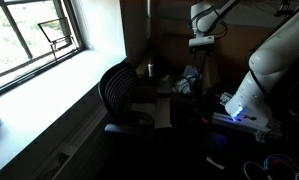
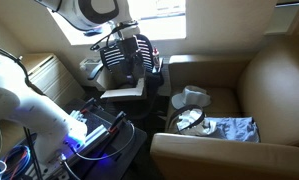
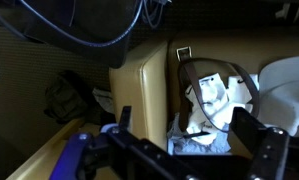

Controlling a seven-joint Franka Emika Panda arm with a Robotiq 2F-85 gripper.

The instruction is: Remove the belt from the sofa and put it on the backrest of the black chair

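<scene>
The dark brown belt lies in a loose loop on crumpled white and blue cloths on the seat of the tan sofa. Its buckle is near the armrest. In an exterior view the belt shows as a small ring on the sofa seat. The black chair stands beside the sofa with its backrest bare; it also shows in an exterior view. My gripper is open and empty, hanging above the sofa seat with the belt below it. It shows high up in both exterior views.
A blue patterned cloth and a white object lie on the seat. The robot base with a blue light and cables sits in front. A window is beside the chair. A dark bag lies by the sofa's armrest.
</scene>
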